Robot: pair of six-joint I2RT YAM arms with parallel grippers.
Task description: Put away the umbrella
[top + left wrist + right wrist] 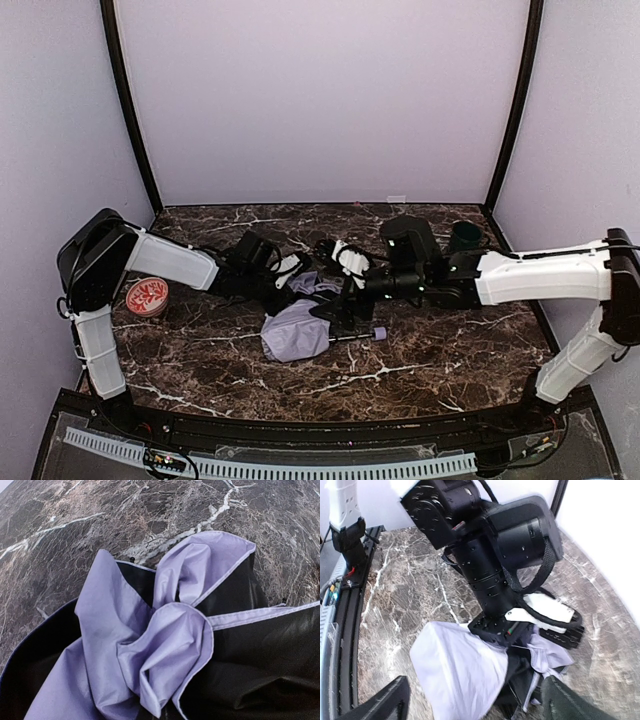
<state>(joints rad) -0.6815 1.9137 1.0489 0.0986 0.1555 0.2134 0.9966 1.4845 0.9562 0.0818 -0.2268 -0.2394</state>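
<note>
From above, the umbrella (298, 335) lies collapsed near the middle of the dark marble table (450, 350). Its pale lavender fabric is heaped in a loose bundle, and its small handle knob (379, 332) points right at the end of a thin black shaft. The left gripper (292, 272) reaches in from the left and meets the far edge of the fabric. The right gripper (352, 288) comes in from the right, just above the bundle. A round red-and-white tin (146, 297) sits near the left edge, well apart from the umbrella. A dark cup-shaped object (465, 235) stands at the far right, behind the right arm. In the left wrist view the fingers themselves are out of frame. Lavender folds with black lining gather tightly towards the bottom of the picture, and the gripper is closed on that pinch of fabric. The marble shows beyond the cloth. In the right wrist view the two dark fingers (385, 700) sit at the lower corners, spread wide apart with nothing clamped between them. Below and between them lies the umbrella, with pale fabric to the left and black lining and ribs to the right. Just past it the left arm's black wrist comes down onto the cloth, and its white-trimmed gripper touches the bunched fabric on the right.
</note>
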